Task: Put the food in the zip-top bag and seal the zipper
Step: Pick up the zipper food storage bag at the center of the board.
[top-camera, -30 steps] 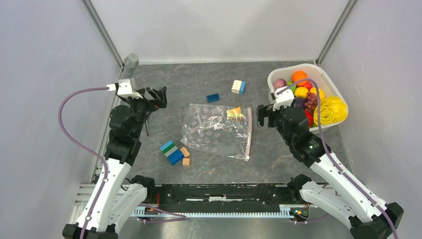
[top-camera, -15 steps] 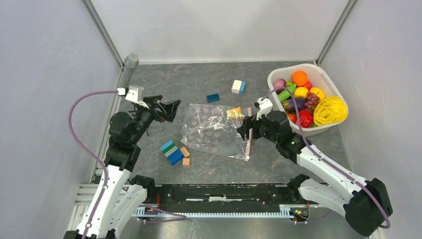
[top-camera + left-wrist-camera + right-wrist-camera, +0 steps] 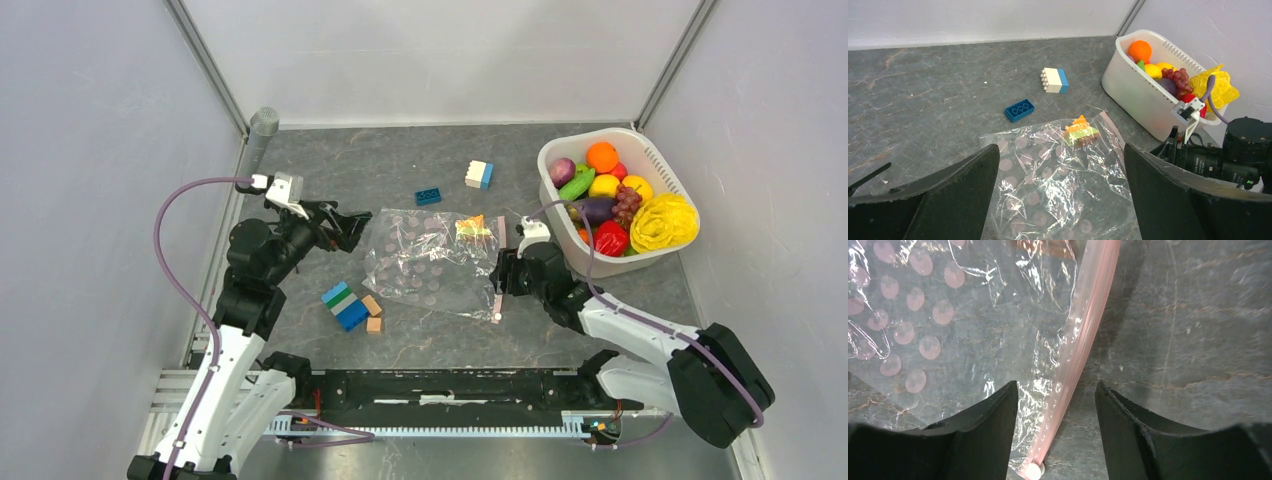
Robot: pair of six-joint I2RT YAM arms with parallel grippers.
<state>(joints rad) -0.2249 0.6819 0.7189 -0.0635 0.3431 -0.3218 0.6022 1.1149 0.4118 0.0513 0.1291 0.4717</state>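
The clear dotted zip-top bag (image 3: 432,262) lies flat mid-table, its pink zipper (image 3: 500,268) along the right edge. My right gripper (image 3: 502,272) is low over that edge. In the right wrist view its open jaws (image 3: 1055,390) straddle the zipper (image 3: 1083,335) without touching it, and the white slider (image 3: 1034,471) lies near the bottom. My left gripper (image 3: 352,222) hovers open at the bag's left side, the bag (image 3: 1058,175) showing between its fingers. The food (image 3: 605,185) is piled in the white basket (image 3: 600,132). An orange-green block piece (image 3: 473,228) shows through the bag's far corner.
Loose building blocks lie around: a white-blue one (image 3: 479,174), a dark blue one (image 3: 428,196), a blue-green stack (image 3: 343,305) and tan cubes (image 3: 372,310). A grey cylinder (image 3: 264,125) stands in the back left corner. Grey walls close in three sides.
My right arm swung left from beside the basket and dropped to the bag's zipper edge, its jaws narrowing. My left gripper moved right toward the bag's left side, still open.
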